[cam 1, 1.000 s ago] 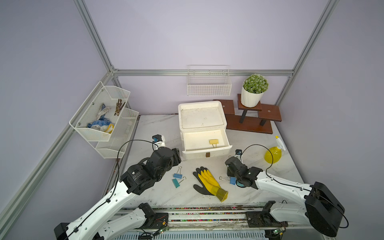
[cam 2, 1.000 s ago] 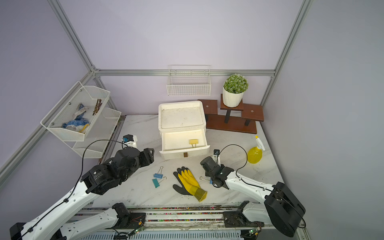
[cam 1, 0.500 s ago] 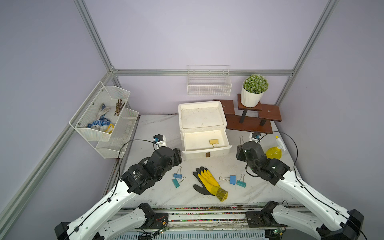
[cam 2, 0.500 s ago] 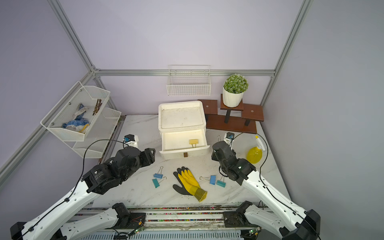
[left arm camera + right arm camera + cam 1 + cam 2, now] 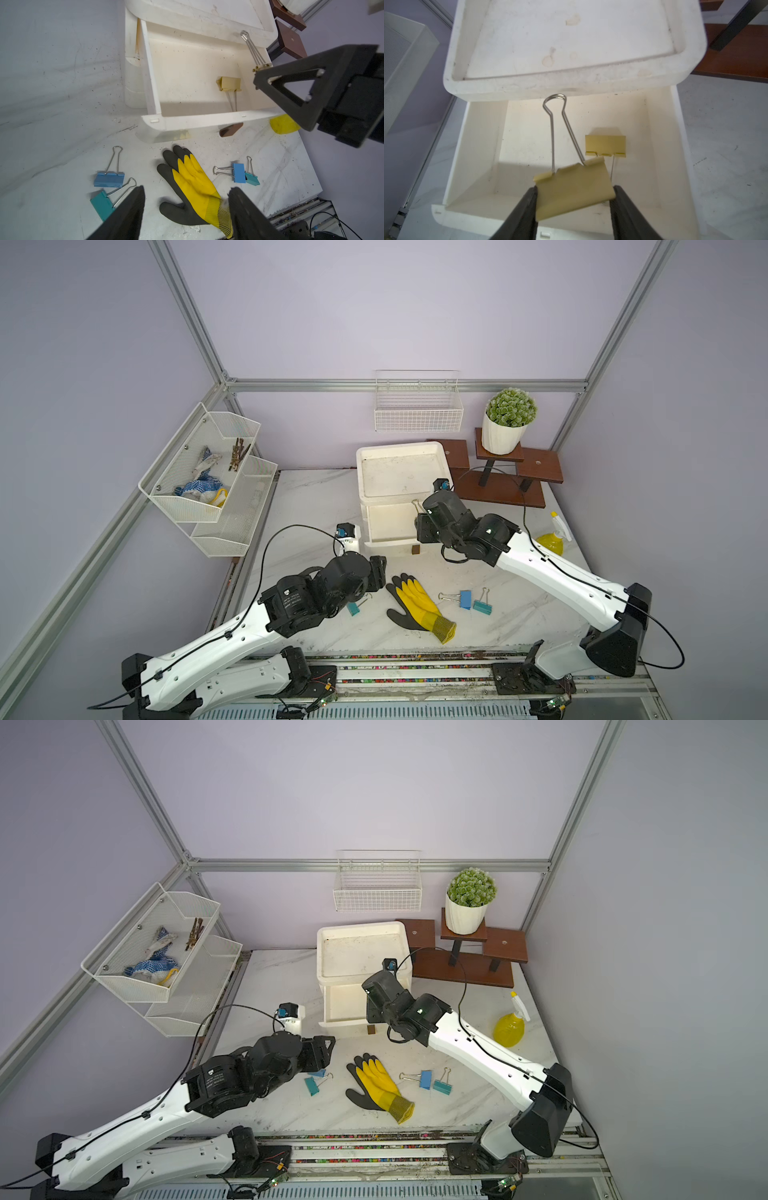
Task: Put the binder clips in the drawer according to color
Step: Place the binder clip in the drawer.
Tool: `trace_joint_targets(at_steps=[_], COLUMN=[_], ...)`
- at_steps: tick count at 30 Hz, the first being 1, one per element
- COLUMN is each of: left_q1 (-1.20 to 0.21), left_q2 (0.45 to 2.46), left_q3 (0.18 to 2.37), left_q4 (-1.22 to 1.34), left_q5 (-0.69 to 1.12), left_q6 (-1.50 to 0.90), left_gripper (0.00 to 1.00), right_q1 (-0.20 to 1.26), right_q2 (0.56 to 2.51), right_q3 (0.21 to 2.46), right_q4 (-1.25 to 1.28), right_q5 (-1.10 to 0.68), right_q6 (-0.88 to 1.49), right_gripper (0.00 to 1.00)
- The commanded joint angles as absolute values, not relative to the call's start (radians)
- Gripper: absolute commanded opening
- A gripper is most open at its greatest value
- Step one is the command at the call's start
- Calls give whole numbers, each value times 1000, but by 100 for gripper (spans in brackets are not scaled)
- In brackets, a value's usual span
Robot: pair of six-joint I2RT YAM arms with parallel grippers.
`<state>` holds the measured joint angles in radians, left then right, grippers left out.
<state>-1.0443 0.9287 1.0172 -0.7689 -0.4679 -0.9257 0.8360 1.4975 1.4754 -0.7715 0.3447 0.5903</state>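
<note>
Right tool: clamped on a pale yellow binder clip, over the open drawer at 12 o'clock on the worktop. Second yellow clip inside. Left tool: jaws apart, holding nothing, above the worktop. Blue clip and teal clip at 9 o'clock of the glove; second blue clip and second teal clip, touching, at 3 o'clock.

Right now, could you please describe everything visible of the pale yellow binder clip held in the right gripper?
The held clip is a pale yellow folded body, seemingly painted metal, with a silver wire loop handle standing out straight. The right gripper is shut on the body's two ends, holding it tilted in the air above the open drawer. A second yellow clip lies on the drawer floor below, apart from it.
</note>
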Motion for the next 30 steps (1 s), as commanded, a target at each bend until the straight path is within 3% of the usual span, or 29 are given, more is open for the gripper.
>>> trace_joint_targets(at_steps=[1,8,11,22,30], left_q1=[-1096,-1165,-1173,-1177,-1165], left_q2=[959,1086,1117,1198,1314], left_q3=[988,1008,1011,1050,1165], left_q4=[-699,-593,-557,-507,-562], left_q5=[-483,-480,-486,-518,-565], left_q6=[-977,-994,-998,-994,-1024], left_gripper=[67,65,65,63,62], right_q1=[836,823,821,819,715], right_q2=[1489,1577,1582,1505,1348], right_q3=[1488,1489,1488,1530,1512], right_q4=[-822,-841,-848,-850,-875], right_q5=[313,329,333,375,388], right_q6=[593,586,587,574,558], right_gripper=[16,21,37,78,80])
